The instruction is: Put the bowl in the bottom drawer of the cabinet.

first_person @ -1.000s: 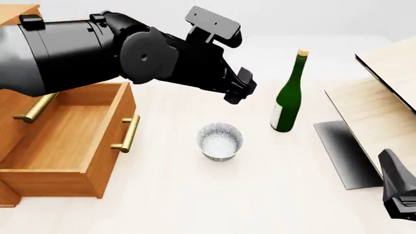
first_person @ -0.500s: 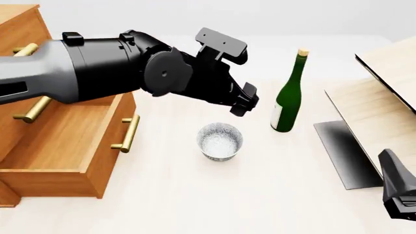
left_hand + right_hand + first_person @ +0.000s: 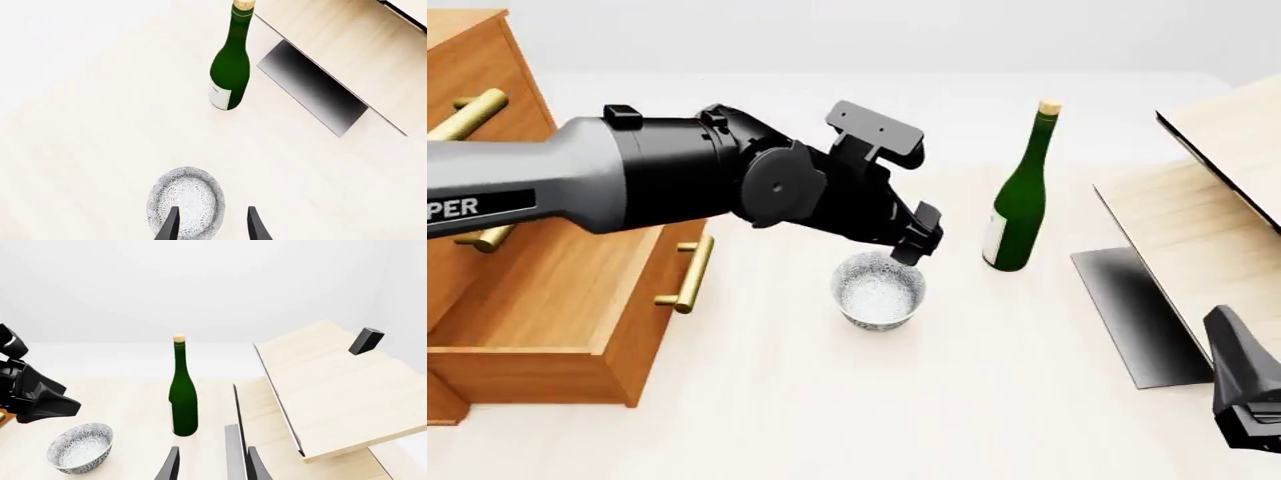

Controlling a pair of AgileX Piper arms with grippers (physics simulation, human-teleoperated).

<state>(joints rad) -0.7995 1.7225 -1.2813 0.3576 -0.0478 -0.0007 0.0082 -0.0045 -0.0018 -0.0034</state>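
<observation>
- While the orange-brown wooden bottom drawer (image 3: 554, 300) of the tall cabinet (image 3: 474, 60) already stands pulled out, the small white, grey-blue speckled bowl (image 3: 878, 289) sits on the pale worktop (image 3: 988, 400), beside the drawer, not yet lifted.
- Left gripper (image 3: 910, 247) hovers at the bowl's far rim, jaws apart and empty, one finger over the rim.
- Right gripper (image 3: 208, 465) waits well apart, jaws narrowly apart, empty.
- Grasping, carrying and lowering into the drawer all remain.
- Green glass bottle (image 3: 1020, 190) stands near the bowl.
</observation>
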